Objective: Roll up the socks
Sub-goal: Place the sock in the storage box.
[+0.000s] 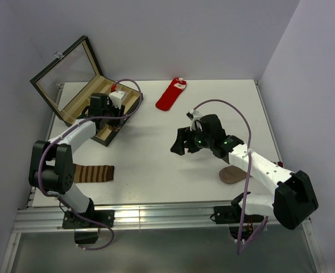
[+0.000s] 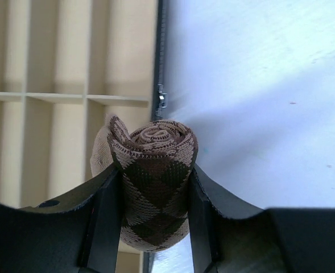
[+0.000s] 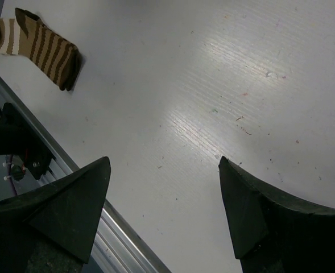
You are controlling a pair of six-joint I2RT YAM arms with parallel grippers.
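left jaws clamped on the rolled-up tan-and-dark-brown argyle sock (image 2: 154, 187), pale wooden divided box (image 2: 53, 85) just below them, right jaws wide open over the white table (image 3: 213, 85), bright red white-cuffed sock (image 1: 170, 94) lying flat well beyond them

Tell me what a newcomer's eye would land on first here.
First the rolled argyle sock, clamped between the fingers of the left gripper over the edge of the divided wooden box at the far left. Next the bright red sock, lying flat and unrolled at the far edge of the table, and the right gripper, wide open above the table's middle.
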